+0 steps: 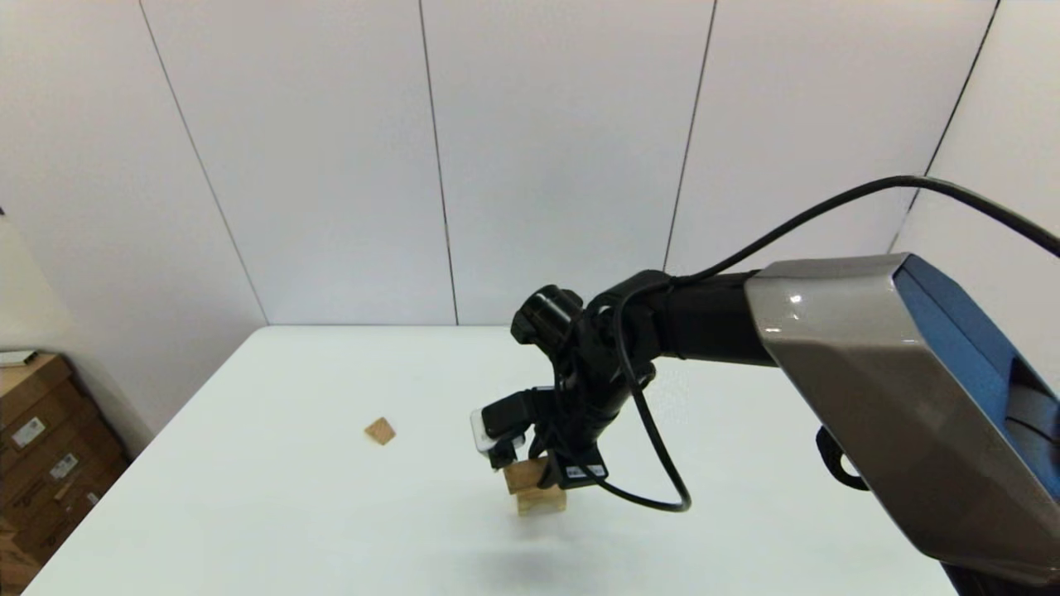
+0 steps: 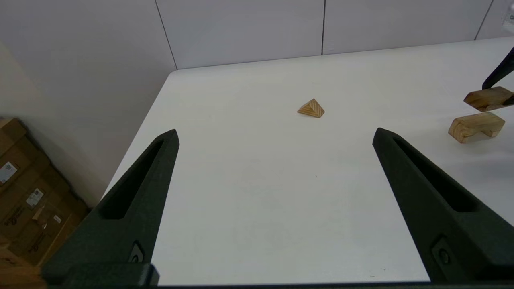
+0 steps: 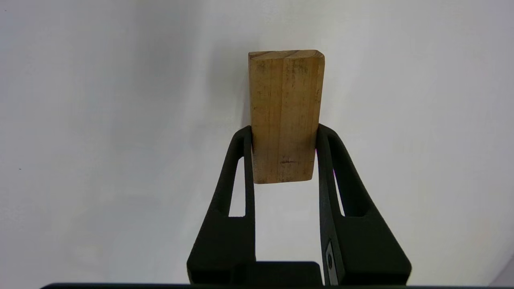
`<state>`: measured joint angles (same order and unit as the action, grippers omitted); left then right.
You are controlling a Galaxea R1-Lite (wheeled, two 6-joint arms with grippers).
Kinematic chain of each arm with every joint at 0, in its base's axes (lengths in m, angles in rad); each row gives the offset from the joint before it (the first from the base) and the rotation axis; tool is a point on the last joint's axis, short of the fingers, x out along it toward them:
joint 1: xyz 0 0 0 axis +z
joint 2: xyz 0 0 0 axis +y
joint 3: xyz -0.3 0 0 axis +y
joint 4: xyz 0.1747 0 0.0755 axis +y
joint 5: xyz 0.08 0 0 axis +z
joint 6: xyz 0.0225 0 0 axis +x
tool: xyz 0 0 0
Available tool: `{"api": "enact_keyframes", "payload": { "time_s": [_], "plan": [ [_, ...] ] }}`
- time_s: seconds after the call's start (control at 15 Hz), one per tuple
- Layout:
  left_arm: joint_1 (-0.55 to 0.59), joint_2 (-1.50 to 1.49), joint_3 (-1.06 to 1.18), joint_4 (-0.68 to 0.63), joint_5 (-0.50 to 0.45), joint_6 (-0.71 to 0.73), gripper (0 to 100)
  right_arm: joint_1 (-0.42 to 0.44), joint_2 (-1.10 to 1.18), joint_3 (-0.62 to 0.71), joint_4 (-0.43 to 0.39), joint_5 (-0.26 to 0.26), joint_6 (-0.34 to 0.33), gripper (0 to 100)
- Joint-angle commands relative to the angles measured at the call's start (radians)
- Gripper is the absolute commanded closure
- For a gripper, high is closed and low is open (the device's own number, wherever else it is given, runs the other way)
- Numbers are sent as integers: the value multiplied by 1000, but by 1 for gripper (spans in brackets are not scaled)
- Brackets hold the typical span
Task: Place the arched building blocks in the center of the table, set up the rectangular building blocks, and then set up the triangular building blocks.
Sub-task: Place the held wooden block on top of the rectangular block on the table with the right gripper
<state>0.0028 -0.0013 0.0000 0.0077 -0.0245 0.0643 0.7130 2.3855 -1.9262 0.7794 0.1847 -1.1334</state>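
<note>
- The right gripper [image 1: 542,473] hangs low in the middle of the head picture, pointing down at the table [image 1: 290,513]. Its two black fingers [image 3: 241,156] are squeezed onto the long sides of the flat slab [image 3: 286,116], so it is gripping the slab.
- The slab sits in the air, tilted, just above the arch block [image 1: 542,500]. In the left wrist picture there is a small gap between the two, so they are not touching.
- The arch block rests on the table, a little below the middle of the head picture.
- The left gripper [image 2: 275,136] is spread wide and holds nothing. It hovers over the near left part of the table.
- Farther back, the small wedge [image 1: 380,430] lies alone on the table, left of middle, well apart from the other blocks.
</note>
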Motion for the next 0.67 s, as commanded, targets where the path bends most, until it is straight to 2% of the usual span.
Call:
{"api": "enact_keyframes", "payload": {
  "time_s": [0.07, 0.53, 0.67],
  "plan": [
    [0, 1, 0, 0, 0, 0, 0, 5, 21, -8, 5, 1, -6, 100],
    [0, 1, 0, 0, 0, 0, 0, -3, 50, -14, 5, -2, 4, 100],
    [0, 1, 0, 0, 0, 0, 0, -3, 52, -14, 5, -27, 37, 100]
  ]
}}
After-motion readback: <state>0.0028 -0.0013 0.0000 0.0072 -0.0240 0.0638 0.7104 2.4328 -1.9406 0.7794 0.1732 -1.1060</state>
